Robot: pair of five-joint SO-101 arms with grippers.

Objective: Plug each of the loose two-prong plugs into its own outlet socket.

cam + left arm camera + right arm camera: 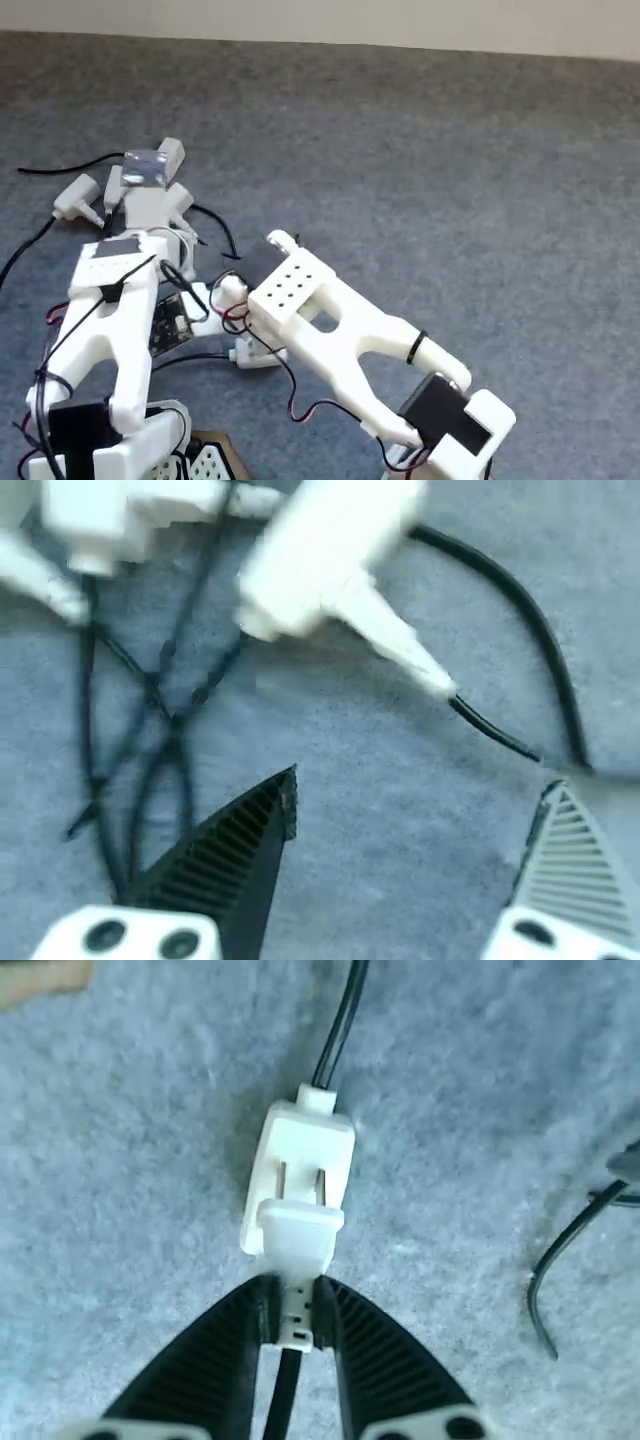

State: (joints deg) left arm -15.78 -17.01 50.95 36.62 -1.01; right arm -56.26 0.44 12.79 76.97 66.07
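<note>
Your right gripper (292,1305) is pinching the plug (300,1235) at its narrow back end, where the cord comes out. Both black fingers (370,1350) are pressed against this neck. I think this hold is a good one, because the front of the plug stays free and you can see the two prongs. The plug is held above the grey carpet (450,150), in one line with the socket (305,1145). The prongs are over the socket body, not in it, so in my judgement the plug is not pushed in yet. The black cable (340,1020) of the socket runs straight away from the gripper, so a push along this line should not turn the socket much.

Your left gripper (422,785) hangs over the carpet with its fingers (235,855) spread wide and nothing between them. Ahead of it lies a white connector (320,555) with a long tapered neck and a black lead (540,640). I cannot tell if it is a plug or a socket. Another white piece (110,520) lies near it, with thin black wires (150,680) crossing on the carpet beside it.

There is no box or tray here. The only thing that holds something is your right gripper, and it holds the one plug.
</note>
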